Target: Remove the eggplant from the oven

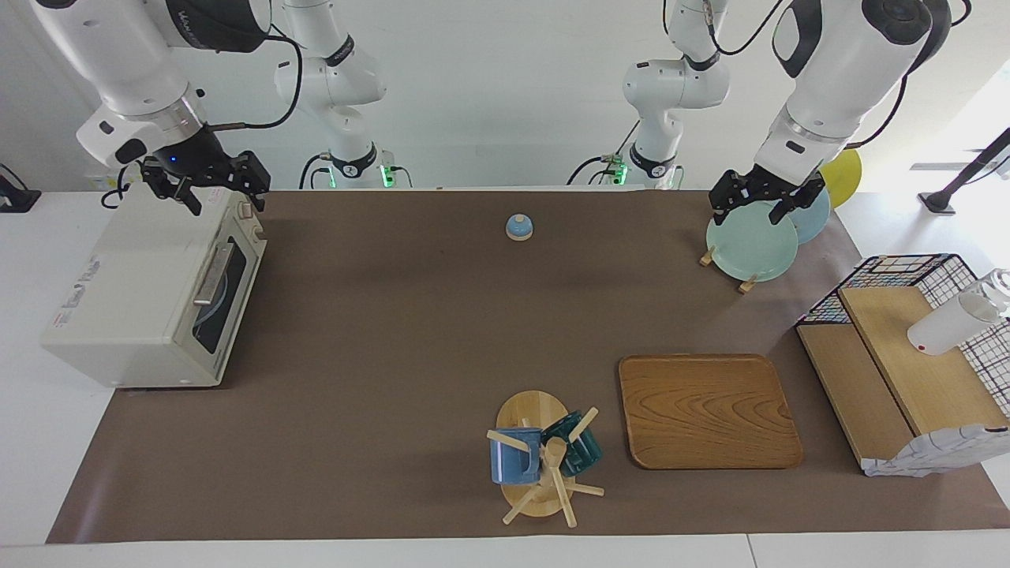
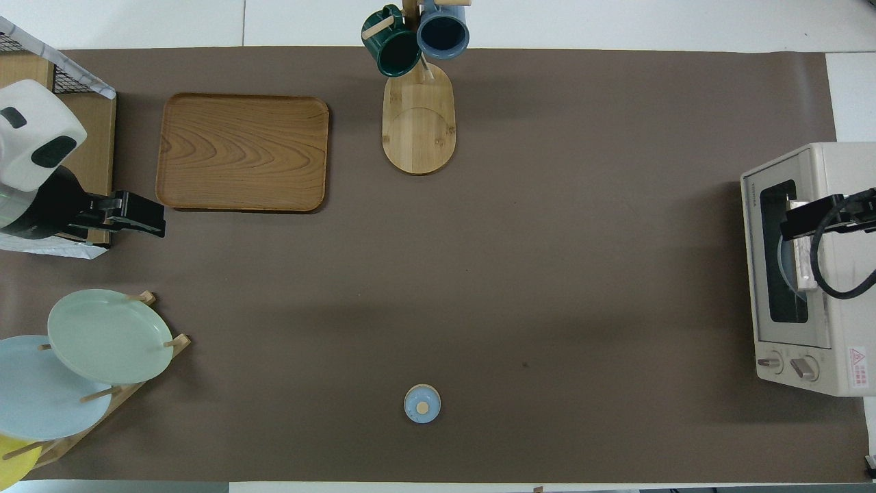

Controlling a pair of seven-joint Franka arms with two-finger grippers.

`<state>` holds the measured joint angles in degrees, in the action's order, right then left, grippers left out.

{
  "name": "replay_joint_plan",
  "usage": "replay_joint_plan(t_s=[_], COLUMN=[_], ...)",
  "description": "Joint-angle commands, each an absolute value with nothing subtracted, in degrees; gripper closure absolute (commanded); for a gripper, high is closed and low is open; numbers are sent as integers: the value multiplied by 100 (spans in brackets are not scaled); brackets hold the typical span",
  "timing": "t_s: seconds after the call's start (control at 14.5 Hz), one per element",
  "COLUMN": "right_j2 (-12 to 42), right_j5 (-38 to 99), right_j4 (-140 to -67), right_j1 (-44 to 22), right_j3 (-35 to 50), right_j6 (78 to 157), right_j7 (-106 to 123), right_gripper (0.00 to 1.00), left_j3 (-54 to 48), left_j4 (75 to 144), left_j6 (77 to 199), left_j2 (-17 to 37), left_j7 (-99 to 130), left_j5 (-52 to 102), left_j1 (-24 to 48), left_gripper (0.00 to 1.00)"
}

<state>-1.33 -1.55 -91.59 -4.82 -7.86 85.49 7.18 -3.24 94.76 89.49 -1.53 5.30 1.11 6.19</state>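
Both arms are big, round and glossy white, with dark black bands at the joints. One black band has small white letters on it. Each white arm ends in a silver ring, then a black wrist. The right hand [image 1: 215,192] is black and has a tiny blue light above it. The left hand [image 1: 759,203] is black too. Thin black cables loop along both arms. Two more white arms stand at the bench's edge nearest the robots, with green lights glowing at their bases.
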Motion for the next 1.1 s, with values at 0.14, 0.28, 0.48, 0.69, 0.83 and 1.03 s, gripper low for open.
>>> replay_joint_plan(t_s=[0.14,0.28,0.48,0.69,0.83,1.03], right_j2=[-342,-692,-792,-493,-440,-396], right_j5=[-62,-149,-307,-719,-992,-1019], right_j4=[-9569,-10699,-11426,-11426,-11478,-11662], right_j1=[-422,-309,-141,9,17,70], right_j3=[-756,-765,-782,-782,-782,-782], right_j6=[8848,10117,10898,11091,11109,11285], right_j7=[1090,1159,1257,1248,1231,1003], right_gripper=[71,100,100,100,100,100], left_j3=[-360,-360,-360,-360,-360,-360], left_j4=[9483,9483,9483,9483,9483,9483], left_j6=[8921,8912,8921,8921,8912,8921], left_j2=[-185,-185,-185,-185,-185,-185], left_j7=[510,510,510,510,510,510], left_j5=[167,167,167,167,167,167], left_j1=[536,536,536,536,536,536], left_gripper=[0,0,0,0,0,0])
